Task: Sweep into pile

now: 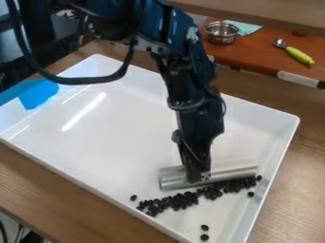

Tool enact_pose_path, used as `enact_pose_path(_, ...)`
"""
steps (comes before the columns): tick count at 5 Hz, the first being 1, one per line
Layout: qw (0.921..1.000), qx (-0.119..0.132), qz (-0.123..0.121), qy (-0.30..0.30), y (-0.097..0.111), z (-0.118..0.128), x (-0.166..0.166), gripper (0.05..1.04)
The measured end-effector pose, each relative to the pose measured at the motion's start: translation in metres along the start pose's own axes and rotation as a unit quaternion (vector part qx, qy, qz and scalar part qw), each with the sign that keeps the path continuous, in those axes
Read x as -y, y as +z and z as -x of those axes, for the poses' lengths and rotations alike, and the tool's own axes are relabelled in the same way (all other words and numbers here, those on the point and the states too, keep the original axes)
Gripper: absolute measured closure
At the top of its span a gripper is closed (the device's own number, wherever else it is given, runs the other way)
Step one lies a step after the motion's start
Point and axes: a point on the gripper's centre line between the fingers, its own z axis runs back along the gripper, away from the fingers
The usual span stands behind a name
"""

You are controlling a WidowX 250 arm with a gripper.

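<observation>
I've got the gripper clenched on the metal tube in the white tray, right beside a ragged line of black beans

Arm bent, hanging down; claw low, lower rt.

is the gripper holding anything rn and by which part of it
Yes: the gripper holds the silver metal cylinder near the middle of its length.
</observation>
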Motion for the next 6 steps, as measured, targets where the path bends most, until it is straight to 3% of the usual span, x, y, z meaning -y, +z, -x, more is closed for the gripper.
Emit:
enact_pose_path(1,1.0,-0.002,0.009,0.001,0.001,0.002,0.005,0.741)
enact_pose_path(2,1.0,-0.003,0.003,0.004,0.003,0.006,0.005,0.741)
enact_pose_path(3,0.9988,0.001,-0.003,0.049,0.012,0.023,-0.018,0.741)
enact_pose_path(4,0.9942,0.022,-0.026,0.102,0.038,0.035,-0.058,0.741)
enact_pose_path(6,0.9785,0.019,-0.069,0.194,0.069,0.092,-0.112,0.741)
